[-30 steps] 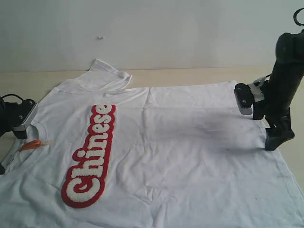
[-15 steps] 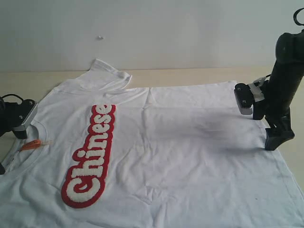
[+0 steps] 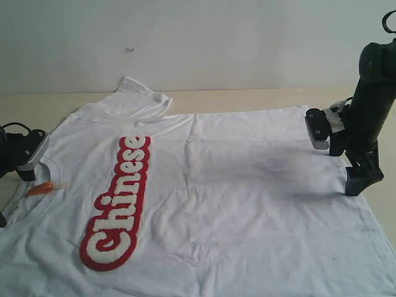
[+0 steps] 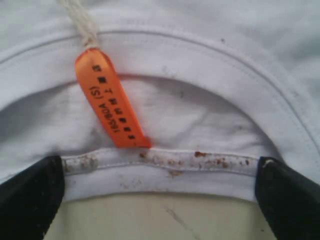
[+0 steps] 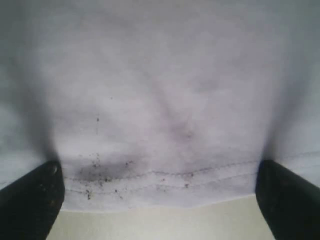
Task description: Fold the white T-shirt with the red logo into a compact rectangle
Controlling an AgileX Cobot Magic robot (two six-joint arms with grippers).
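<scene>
The white T-shirt (image 3: pixel 247 185) lies spread flat on the table, collar to the left and hem to the right. The red logo (image 3: pixel 117 204) runs in a strip across the chest, facing up. My left gripper (image 3: pixel 15 185) is open at the collar. In the left wrist view the back collar band (image 4: pixel 160 167) and the orange neck tag (image 4: pixel 112 107) lie between its wide-apart fingers (image 4: pixel 27 192). My right gripper (image 3: pixel 339 159) is open at the hem. The stitched hem (image 5: pixel 160 185) spans the gap between its fingers (image 5: pixel 287 197), and neither gripper is closed on the cloth.
The beige table (image 3: pixel 247 96) shows beyond the shirt at the back and in front of both grippers (image 4: pixel 160 220). One sleeve (image 3: pixel 145 93) lies bunched at the far side. A pale wall (image 3: pixel 216 37) stands behind the table.
</scene>
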